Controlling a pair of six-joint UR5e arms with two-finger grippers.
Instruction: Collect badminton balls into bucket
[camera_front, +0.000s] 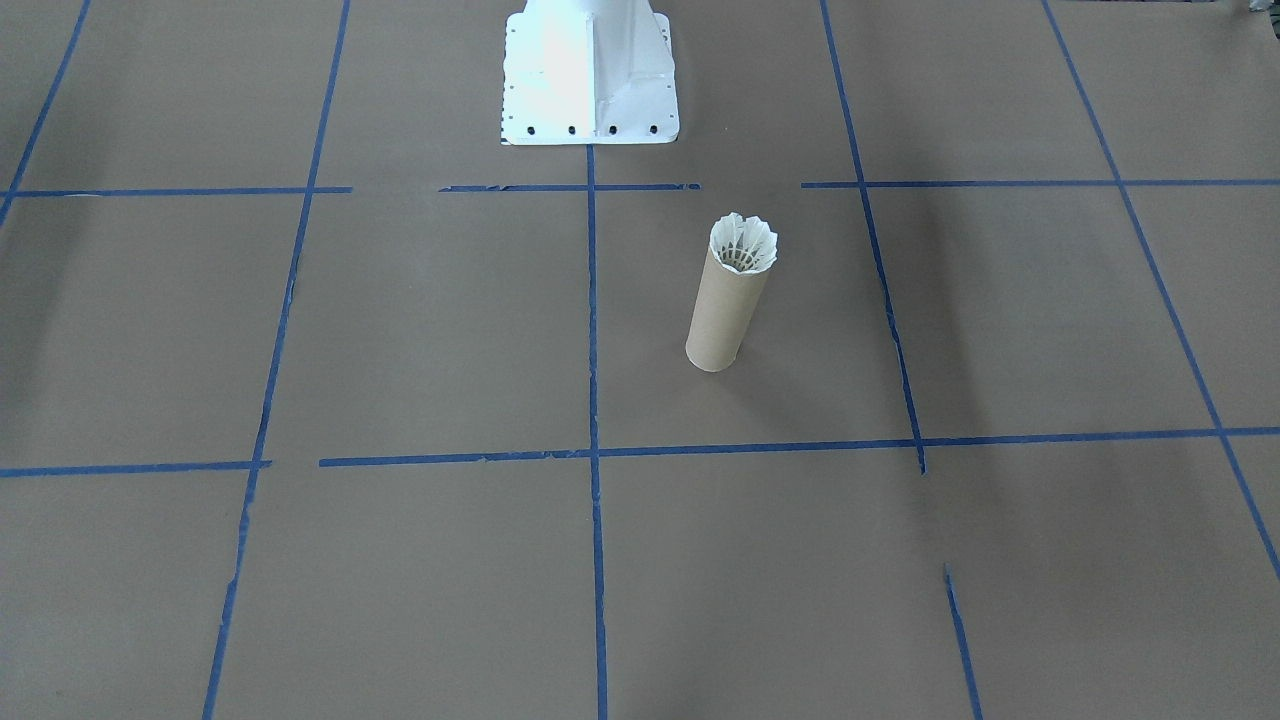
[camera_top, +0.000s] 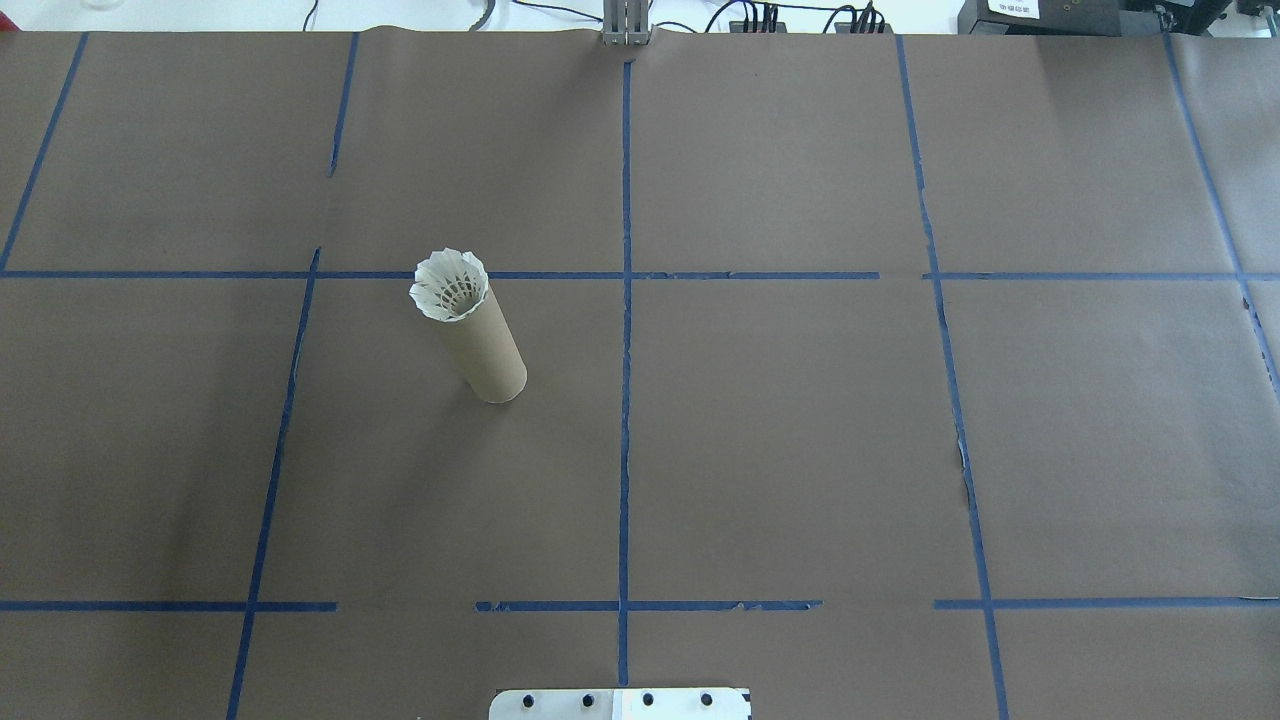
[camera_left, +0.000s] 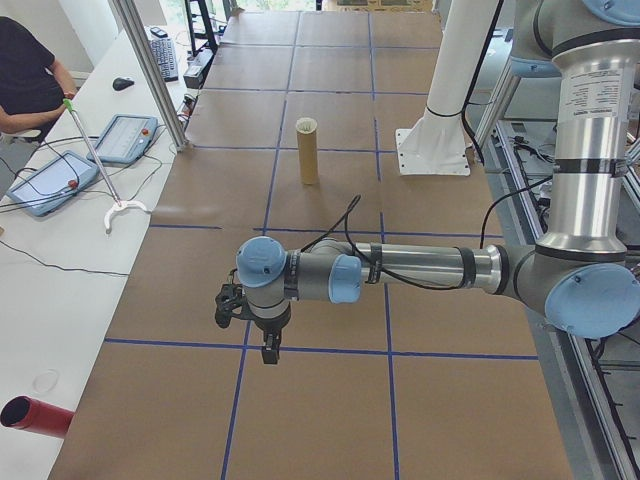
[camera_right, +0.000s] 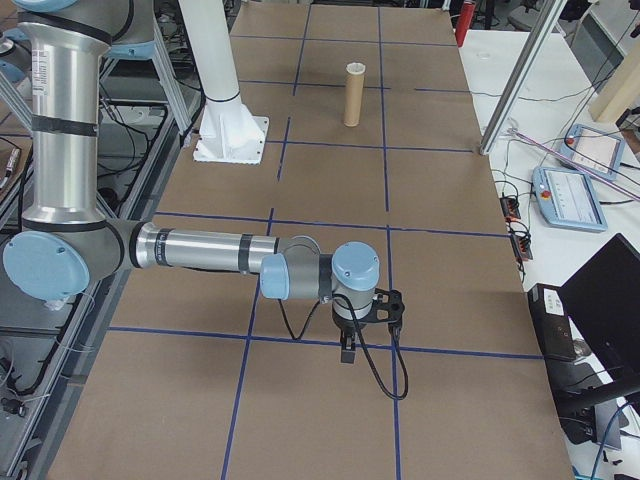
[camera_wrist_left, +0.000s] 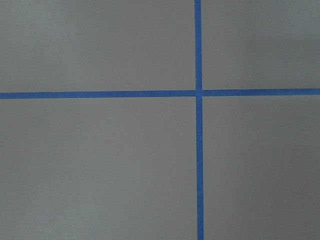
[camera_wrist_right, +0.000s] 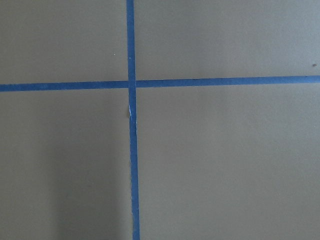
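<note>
— How do the jaws stand on the two grippers?

— I cannot tell for either. The left gripper (camera_left: 268, 350) shows only from the table's left end, the right gripper (camera_right: 347, 350) only from the right end (each hangs above the brown paper near a blue tape crossing), and neither wrist camera shows any fingers.

— Where is the small white feather shuttlecock (camera_top: 451, 285)?

— Seated in the mouth of the tall, narrow brown cardboard tube (camera_top: 487, 354), its feather skirt flaring over the rim. The tube stands upright on the brown paper-covered table (camera_top: 800, 440), in a taped square on the robot's left half, well apart from both grippers.

— Anything else?

— The white metal robot base (camera_front: 588, 75) behind the tube, and a person seated at the side bench (camera_left: 25, 85).
</note>
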